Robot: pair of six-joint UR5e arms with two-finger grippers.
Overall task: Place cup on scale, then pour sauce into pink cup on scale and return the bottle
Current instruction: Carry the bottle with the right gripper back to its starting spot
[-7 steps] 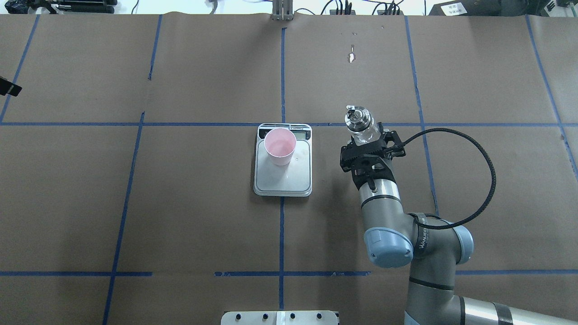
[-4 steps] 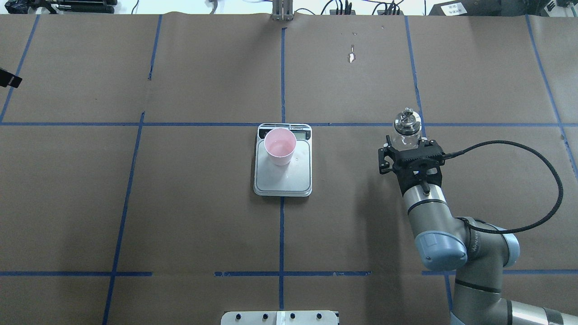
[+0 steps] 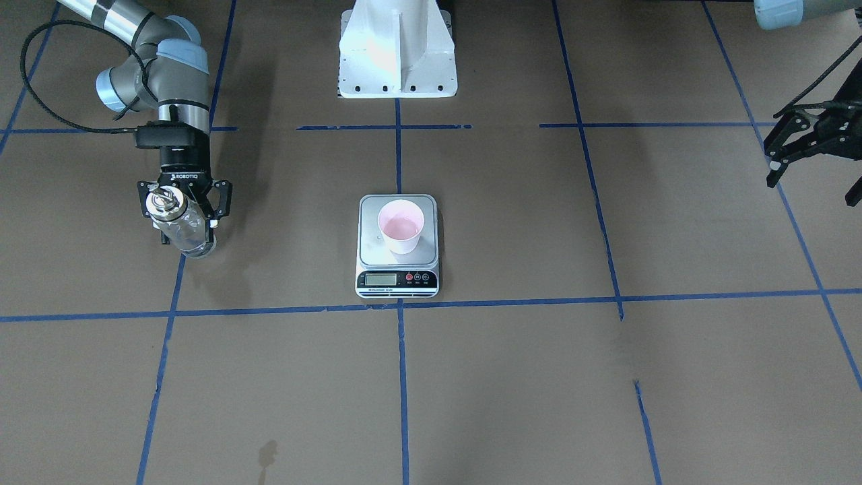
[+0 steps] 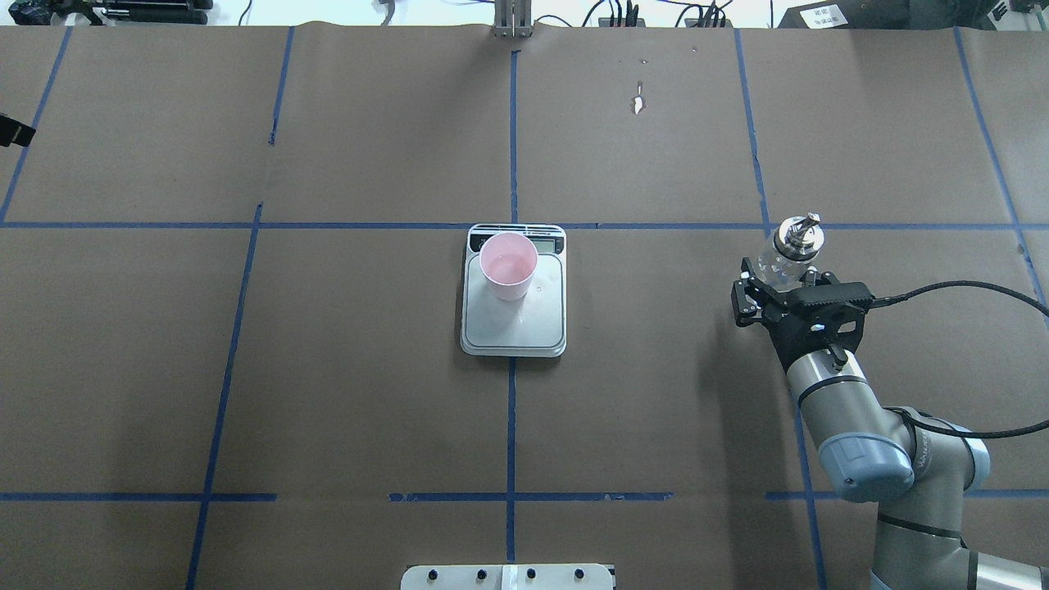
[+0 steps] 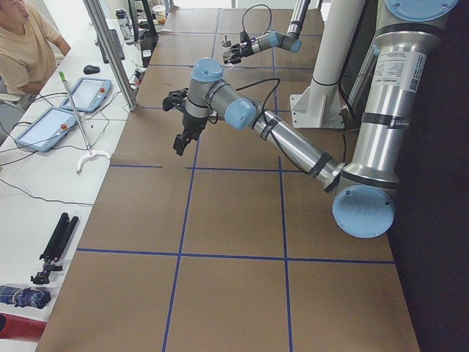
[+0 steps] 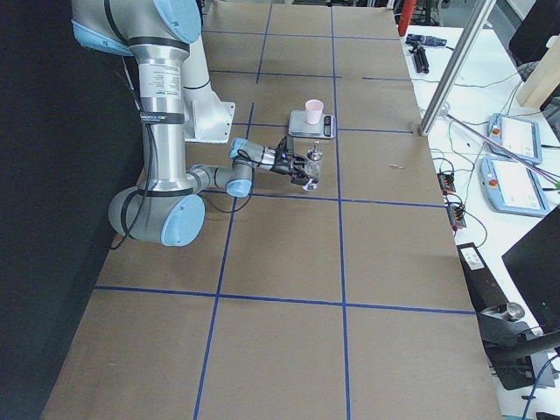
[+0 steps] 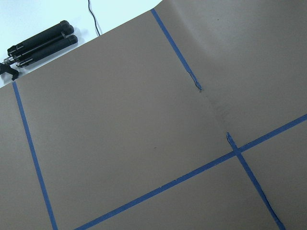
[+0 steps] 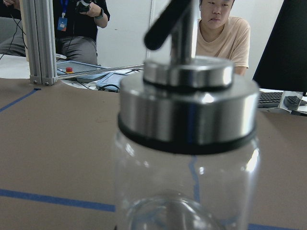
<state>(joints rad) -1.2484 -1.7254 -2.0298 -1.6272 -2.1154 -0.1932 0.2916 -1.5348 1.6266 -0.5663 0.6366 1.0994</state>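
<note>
Brown paper-covered table (image 4: 369,369), blue tape grid. Small pale pink tapered cup (image 4: 508,266) stands on the flat silver rectangular scale (image 4: 514,328). Overhead, at the scale's 3 o'clock, right gripper (image 4: 778,277) clamps the clear glass bottle (image 4: 777,260). Left gripper (image 3: 811,168): jaws apart, empty.

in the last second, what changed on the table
The right gripper, still shut on the bottle, carried it further to the robot's right, away from the scale. The cup stayed where it was on the scale, and the scale did not shift.
</note>
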